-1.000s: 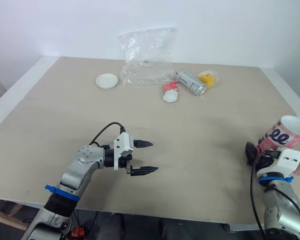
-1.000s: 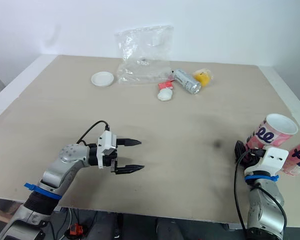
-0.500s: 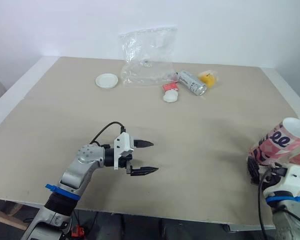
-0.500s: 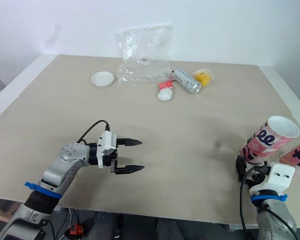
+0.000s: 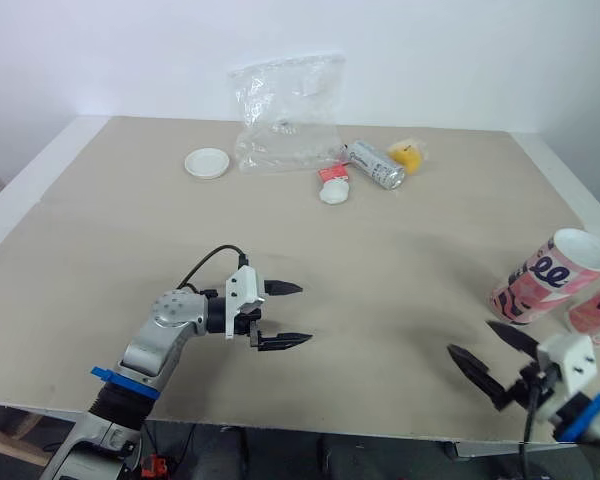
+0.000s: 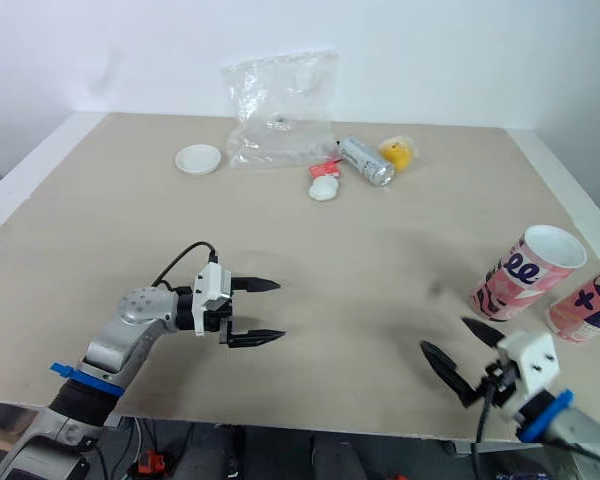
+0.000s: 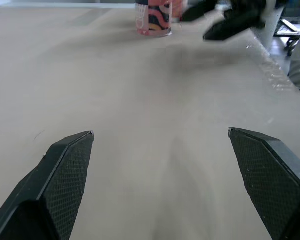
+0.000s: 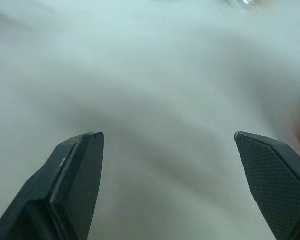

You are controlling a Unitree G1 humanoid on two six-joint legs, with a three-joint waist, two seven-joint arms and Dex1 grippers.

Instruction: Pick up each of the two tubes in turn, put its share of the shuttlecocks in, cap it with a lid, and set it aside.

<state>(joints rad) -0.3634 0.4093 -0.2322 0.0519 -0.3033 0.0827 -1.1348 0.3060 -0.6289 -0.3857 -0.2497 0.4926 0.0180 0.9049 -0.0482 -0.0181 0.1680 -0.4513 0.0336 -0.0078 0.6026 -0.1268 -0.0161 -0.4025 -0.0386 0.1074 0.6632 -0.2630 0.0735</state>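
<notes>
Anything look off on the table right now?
The silver metal can lies tipped on its side by the crumpled clear plastic bag. The white round lid sits far from the open pink patterned tube at the right edge. Nothing looks spilled.

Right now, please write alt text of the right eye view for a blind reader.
The left gripper and the right gripper hover open over a beige table. Two pink tubes stand near the right one; a plastic bag and a white lid lie at the far side.
</notes>
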